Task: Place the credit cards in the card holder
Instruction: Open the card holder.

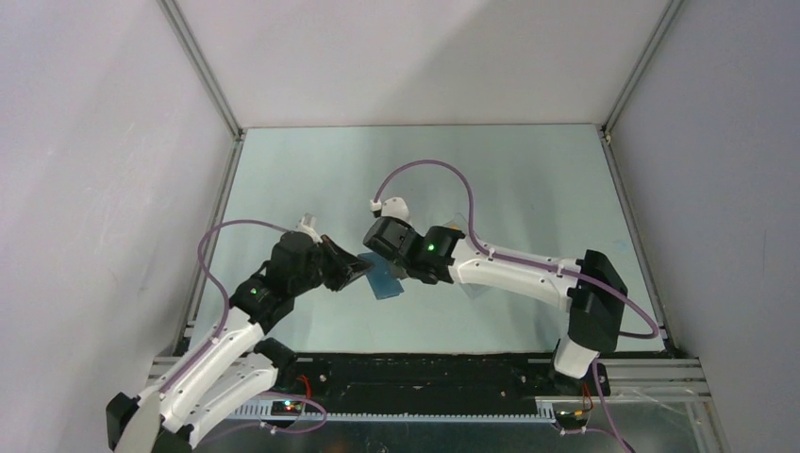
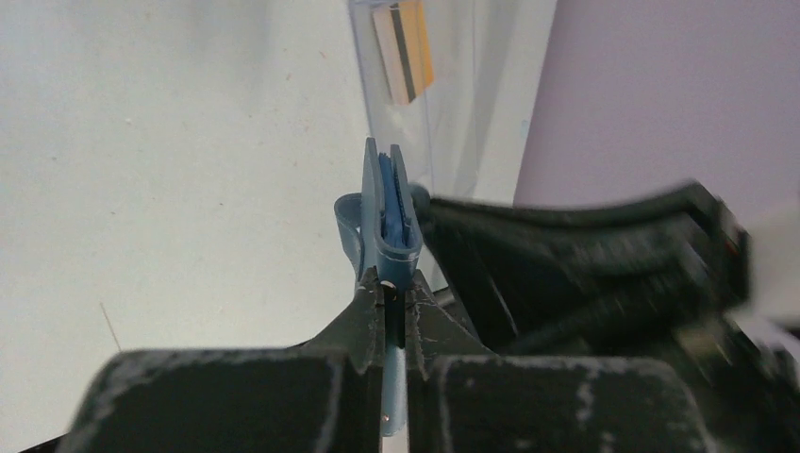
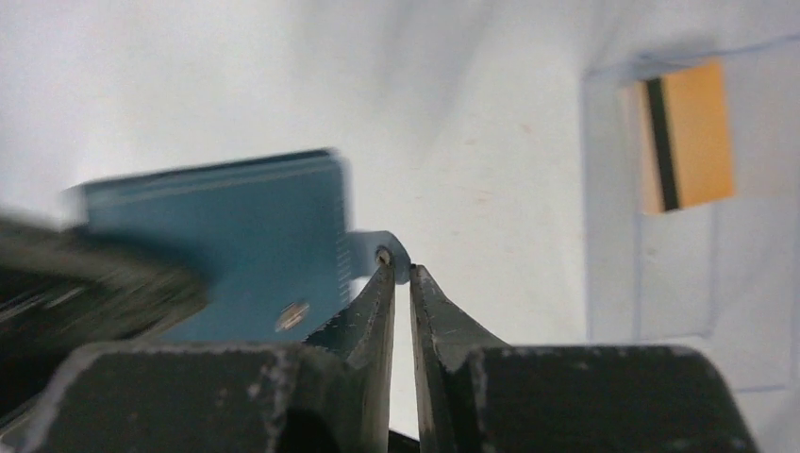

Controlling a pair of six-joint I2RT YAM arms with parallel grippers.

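Observation:
The blue card holder [image 1: 385,283] is held above the table between both grippers. My left gripper [image 2: 394,294] is shut on one edge of it. In the left wrist view the card holder [image 2: 391,203] is edge-on, its two leaves slightly apart. My right gripper [image 3: 400,269] is pinched on the card holder's small clasp tab [image 3: 389,249], its jaws almost touching. The holder's blue face [image 3: 236,236] is on the left of the right wrist view. An orange-gold credit card [image 3: 687,137] with a black stripe lies in a clear plastic box; it also shows in the left wrist view [image 2: 406,47].
The clear plastic box [image 3: 660,208] lies on the table just right of the grippers, partly under the right arm [image 1: 509,269]. Metal frame rails [image 1: 212,217] and white walls bound the table on the left, back and right.

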